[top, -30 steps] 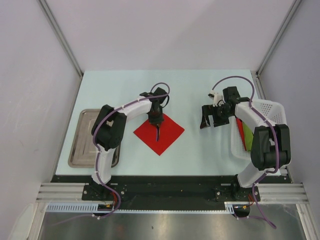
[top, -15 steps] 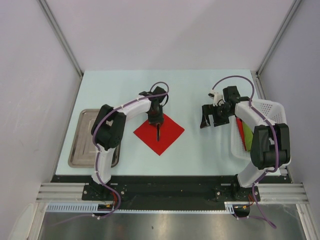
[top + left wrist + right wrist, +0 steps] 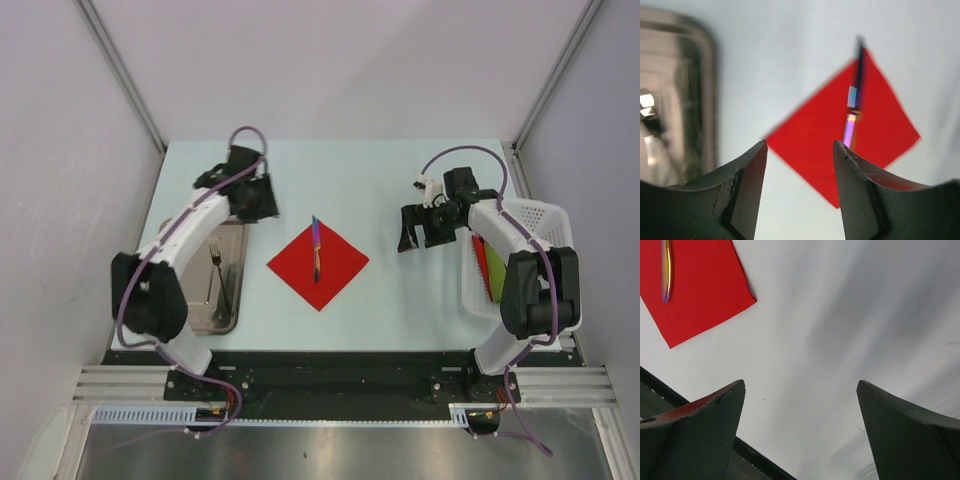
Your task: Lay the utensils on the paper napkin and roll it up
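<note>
Left jaws part-open, empty; right jaws spread wide, empty. Paper napkin (image 3: 810, 142) on desk ahead of left jaws, one utensil (image 3: 851, 120) lying across it. Fork (image 3: 217, 272) in tray (image 3: 195, 320), off to their side. Probably light, stiff, slick; pinch mid-handle. Napkin flimsy.

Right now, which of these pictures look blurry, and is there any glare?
Left wrist view: the paper napkin, utensil and metal tray are blurred, with glare on the tray. Right wrist view: crisp, soft shadows across the table. Top view: evenly lit.

Overhead, two wrist close-ups, shared napkin (image 3: 342, 262)
</note>
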You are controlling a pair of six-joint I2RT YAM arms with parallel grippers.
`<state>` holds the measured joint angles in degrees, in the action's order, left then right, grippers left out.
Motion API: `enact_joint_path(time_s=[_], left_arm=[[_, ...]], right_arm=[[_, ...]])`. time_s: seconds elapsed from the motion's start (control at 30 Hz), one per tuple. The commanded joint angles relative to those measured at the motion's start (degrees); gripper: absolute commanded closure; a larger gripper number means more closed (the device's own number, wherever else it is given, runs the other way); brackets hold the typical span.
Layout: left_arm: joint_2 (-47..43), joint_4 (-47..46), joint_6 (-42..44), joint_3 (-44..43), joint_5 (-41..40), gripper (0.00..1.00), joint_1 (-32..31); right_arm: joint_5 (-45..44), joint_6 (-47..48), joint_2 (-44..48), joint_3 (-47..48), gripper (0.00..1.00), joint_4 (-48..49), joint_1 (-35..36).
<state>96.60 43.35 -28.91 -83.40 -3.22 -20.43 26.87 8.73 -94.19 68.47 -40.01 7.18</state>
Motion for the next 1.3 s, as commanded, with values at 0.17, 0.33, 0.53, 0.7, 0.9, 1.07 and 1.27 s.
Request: enact_joint_path(time_s=[0.17, 0.33, 0.53, 0.7, 0.9, 1.07, 1.27], left_arm=[[-10.7, 2.7, 9.3, 18.3, -0.8, 0.43, 15.9], [-9.2, 0.0, 11.3, 23.1, 1.0, 0.53, 21.9], [-4.8, -2.2, 12.3, 23.2, 0.4, 0.59, 23.0], [-1.7, -4.3, 12.3, 23.3, -0.1, 0.69, 23.0], [2.1, -5.8, 12.5, 24.9, -2.1, 0.74, 23.1], [2.9, -6.1, 12.0, 25.6, -1.9, 0.87, 23.0], [0.0, -3.4, 9.6, 18.8, 2.8, 1.0, 19.2]], right_arm=[[0.1, 0.6, -0.2, 1.5, 0.0, 0.7, 3.8], [-0.2, 0.8, -1.3, 1.8, 0.0, 0.8, 4.9], [-0.7, 0.9, -2.8, 3.1, 0.0, 0.6, 5.9], [-1.6, 1.3, -3.4, 3.6, 0.0, 0.4, 6.1], [-2.3, 1.5, -4.4, 4.3, 0.0, 0.5, 6.5], [-2.0, 1.4, -5.2, 4.8, 0.0, 0.4, 6.1], [-1.3, 0.4, -5.7, 5.0, 0.0, 0.5, 5.4]])
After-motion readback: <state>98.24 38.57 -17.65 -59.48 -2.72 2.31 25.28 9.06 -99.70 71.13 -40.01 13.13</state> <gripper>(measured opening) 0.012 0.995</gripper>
